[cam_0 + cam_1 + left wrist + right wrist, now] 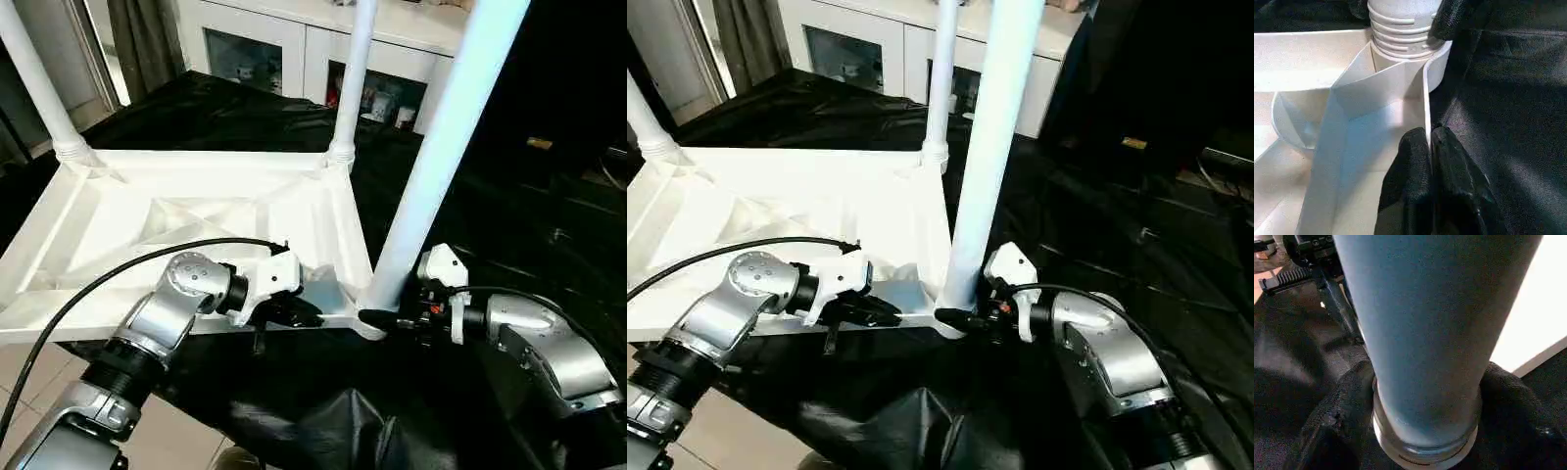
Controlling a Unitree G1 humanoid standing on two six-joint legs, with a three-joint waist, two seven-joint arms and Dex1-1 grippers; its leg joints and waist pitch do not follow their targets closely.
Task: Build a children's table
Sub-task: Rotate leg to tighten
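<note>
Left hand [294, 315] clamps the white ribbed plastic tabletop's [196, 211] stiff rim; right hand [965, 318] brackets the slick white tubular leg's [431, 171] flared base.

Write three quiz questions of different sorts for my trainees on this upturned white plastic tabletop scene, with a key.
1. True or false: three white tubular legs stand in the upturned white plastic tabletop.
2. Which gripper pinches the tabletop's near rim? A) left B) right
3. Fill in: the near leg stands in the tabletop's near-right corner ____.

Key:
1. True.
2. A: the left gripper is shut on the rim; the right gripper has its fingers around the near leg's base.
3. socket.
</note>
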